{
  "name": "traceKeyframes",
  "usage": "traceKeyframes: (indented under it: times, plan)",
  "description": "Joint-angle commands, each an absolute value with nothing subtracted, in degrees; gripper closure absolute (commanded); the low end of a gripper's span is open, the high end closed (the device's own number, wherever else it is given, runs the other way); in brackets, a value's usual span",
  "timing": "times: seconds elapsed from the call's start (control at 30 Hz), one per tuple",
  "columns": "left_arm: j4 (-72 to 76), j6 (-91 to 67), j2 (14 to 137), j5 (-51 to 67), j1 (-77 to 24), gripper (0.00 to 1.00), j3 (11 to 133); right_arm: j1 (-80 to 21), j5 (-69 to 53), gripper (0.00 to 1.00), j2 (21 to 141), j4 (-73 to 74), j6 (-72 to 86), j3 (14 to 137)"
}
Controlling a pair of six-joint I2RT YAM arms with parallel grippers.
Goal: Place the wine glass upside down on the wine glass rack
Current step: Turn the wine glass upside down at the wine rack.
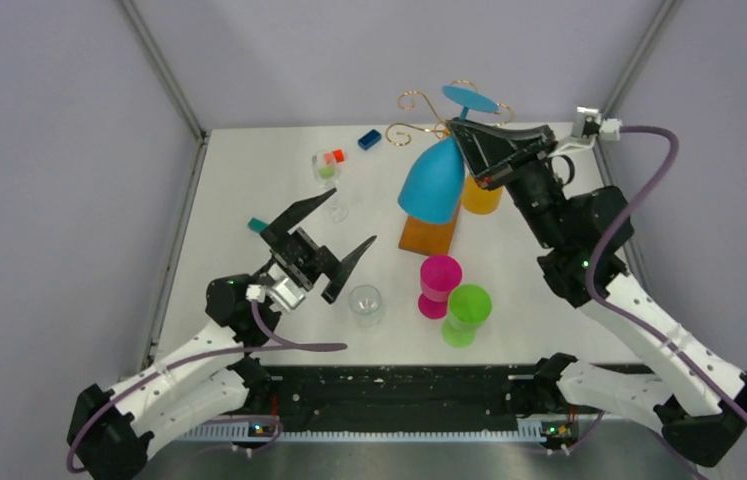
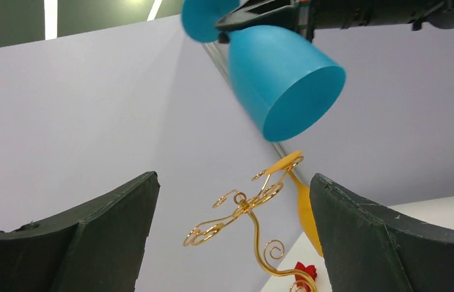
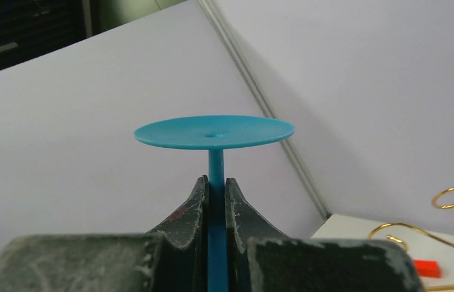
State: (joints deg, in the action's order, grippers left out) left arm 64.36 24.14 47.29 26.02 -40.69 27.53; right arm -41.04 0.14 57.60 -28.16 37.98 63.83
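Wine glass (image 1: 436,180) hangs inverted in right hand (image 3: 215,190), clear above curled rack (image 1: 427,238)

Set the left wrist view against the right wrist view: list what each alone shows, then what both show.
Left wrist only: the bowl of the blue glass, mouth tilted downward; the open left gripper; the upright wire of the rack; a yellow glass behind it. Right wrist only: the stem pinched in the shut right gripper, and the whole foot. Both: the blue glass and the rack's gold curls.
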Motion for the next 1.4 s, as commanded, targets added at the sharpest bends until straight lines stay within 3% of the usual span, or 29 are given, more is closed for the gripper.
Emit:
traceKeyframes:
  times: [0.0, 0.2, 0.63, 1.37]
  plan:
    - [55.45, 19.00, 42.31, 18.62, -40.98, 0.01, 27.16, -41.04, 3.48, 1.00, 52.26, -21.12, 22.13, 60.71]
    - [46.28, 8.33, 38.54, 6.52, -40.97, 0.01, 28.38, -41.00, 6.64, 1.00, 46.70, -19.46, 11.46, 52.08]
    - [41.45, 2.83, 38.80, -2.46, -40.96, 0.07, 29.48, -41.02, 11.98, 1.00, 47.02, -32.52, 0.31, 39.53]
    - [40.91, 2.73, 40.10, -2.88, -40.96, 0.07, 29.44, -37.80, 15.84, 1.00, 54.27, -39.41, -1.19, 36.35]
